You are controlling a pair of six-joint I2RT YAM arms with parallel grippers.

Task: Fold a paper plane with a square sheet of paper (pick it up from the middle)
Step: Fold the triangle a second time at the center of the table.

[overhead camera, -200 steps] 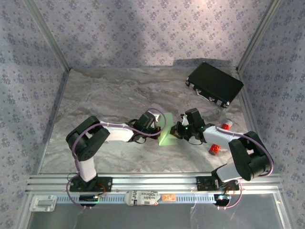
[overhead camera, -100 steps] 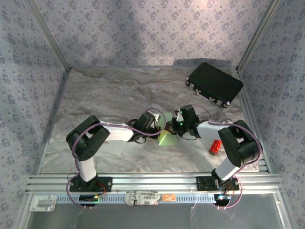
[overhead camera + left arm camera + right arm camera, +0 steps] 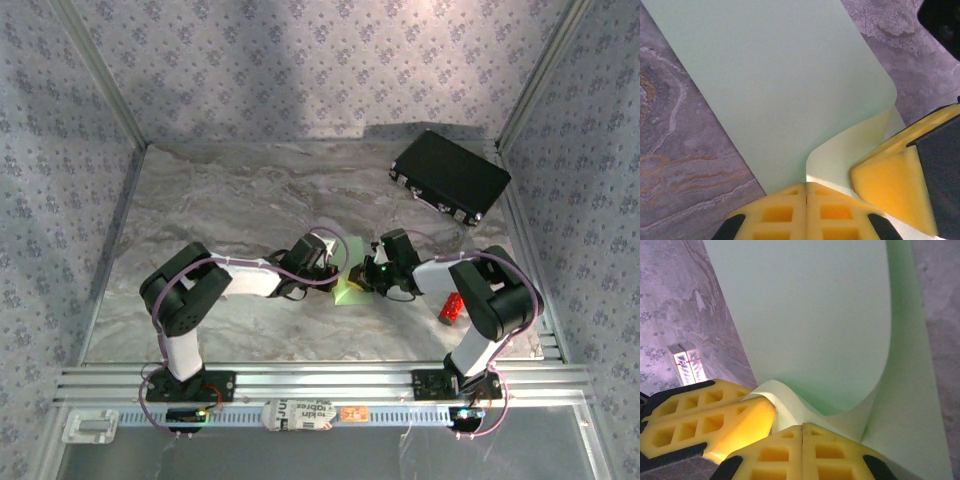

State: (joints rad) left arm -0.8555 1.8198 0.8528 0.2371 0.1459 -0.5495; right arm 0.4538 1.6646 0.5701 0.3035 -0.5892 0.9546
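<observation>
We see the square sheet of paper (image 3: 347,290) at the middle of the surface (image 3: 220,200), caught between two arms that reach in from the near edge. The left end effector (image 3: 338,262) meets the sheet from the left, the right end effector (image 3: 372,272) from the right, their tips just beside each other on it. A case (image 3: 450,177) lies well behind, in the far right corner. A cylinder (image 3: 451,308) rests right of the sheet, close against the right arm.

Pale green sheet of paper (image 3: 347,290): plain, curled over itself, centre of table (image 3: 220,200).
</observation>
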